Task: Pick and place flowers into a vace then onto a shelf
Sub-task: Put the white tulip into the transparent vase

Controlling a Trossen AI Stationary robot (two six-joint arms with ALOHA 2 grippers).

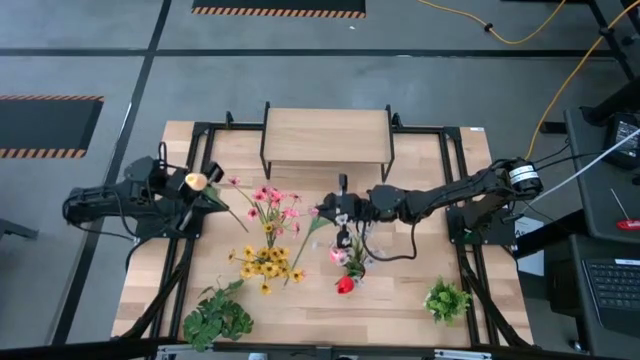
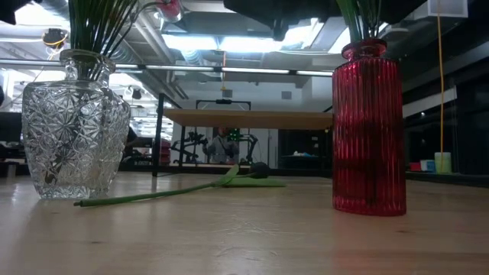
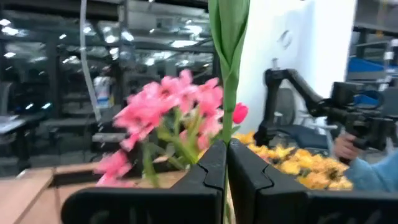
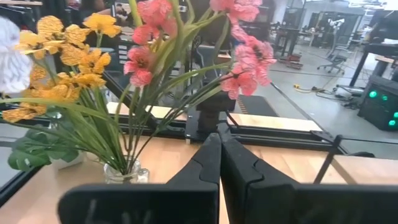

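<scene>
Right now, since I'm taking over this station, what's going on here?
The left gripper, at the table's left, has its jaws shut on a flower stem. The right gripper hangs mid-table near the red vase, jaws shut, seemingly empty. Pink and yellow flowers fill the glass vase; one stem lies on the table. Neither vase is on the shelf.

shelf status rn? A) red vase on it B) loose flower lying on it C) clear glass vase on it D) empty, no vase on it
D: in the high view the shelf top is bare wood, while the flowers and the red vase stand on the table in front of it.
</scene>
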